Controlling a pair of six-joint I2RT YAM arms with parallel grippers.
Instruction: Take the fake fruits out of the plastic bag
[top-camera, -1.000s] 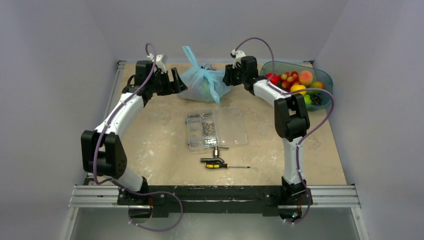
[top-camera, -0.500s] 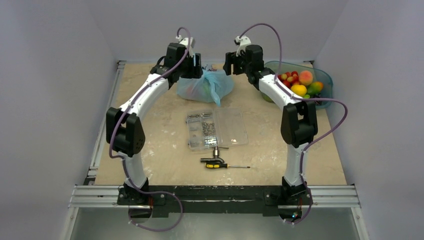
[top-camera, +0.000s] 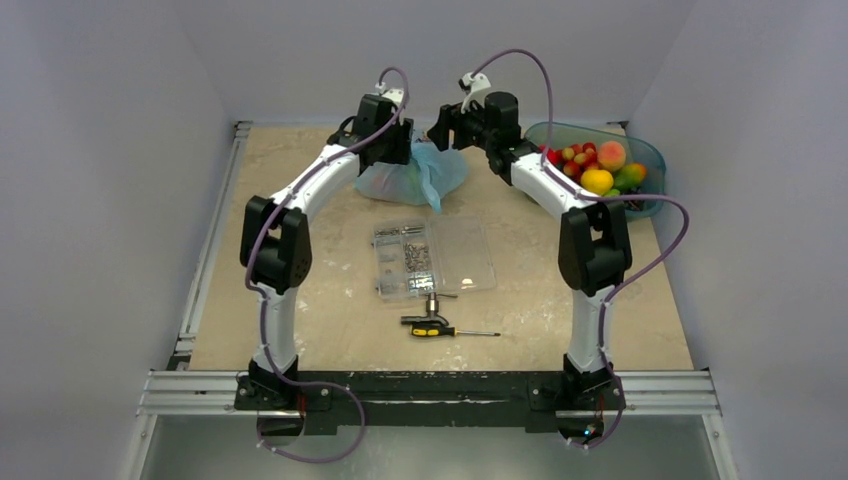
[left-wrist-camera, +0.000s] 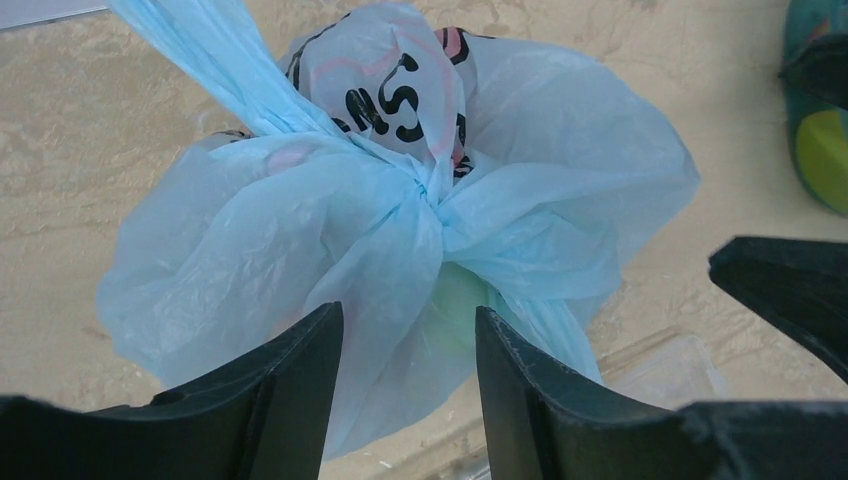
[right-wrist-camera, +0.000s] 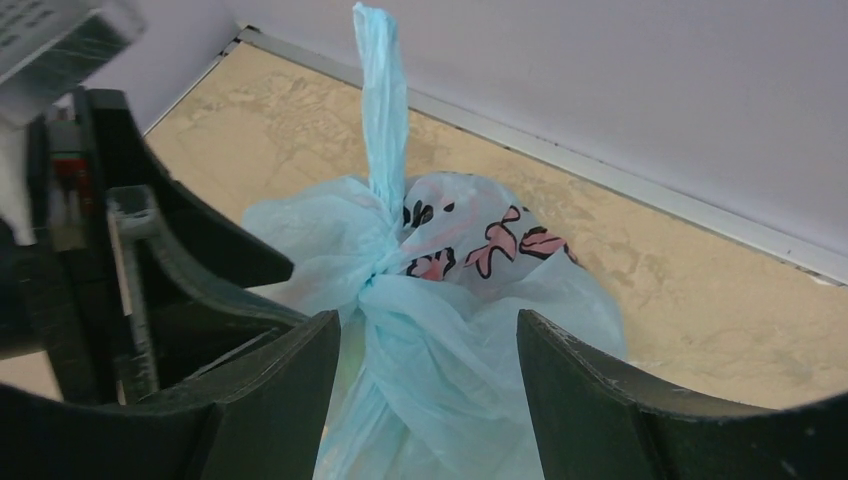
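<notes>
The light blue plastic bag (top-camera: 415, 172) lies knotted shut at the back middle of the table. One handle stands up from the knot in the right wrist view (right-wrist-camera: 380, 110). A green fruit (left-wrist-camera: 455, 310) shows faintly through the bag (left-wrist-camera: 400, 220); the other fruits inside are hidden. My left gripper (top-camera: 395, 150) is open just over the bag's left side, and in its wrist view (left-wrist-camera: 410, 330) the jaws straddle plastic below the knot without pinching it. My right gripper (top-camera: 445, 130) is open over the bag's right side, its jaws (right-wrist-camera: 430, 330) above the bag (right-wrist-camera: 450, 330), not around it.
A teal see-through tub (top-camera: 648, 160) with several fruits stands at the back right. A clear compartment box of screws (top-camera: 432, 258) and a screwdriver (top-camera: 440, 330) lie in the middle. The back wall is close behind the bag. The two grippers nearly face each other.
My left arm has swung right from beside the bag to over it. My right gripper has shifted slightly left and up away from the bag. The upright handle is now hidden from above.
</notes>
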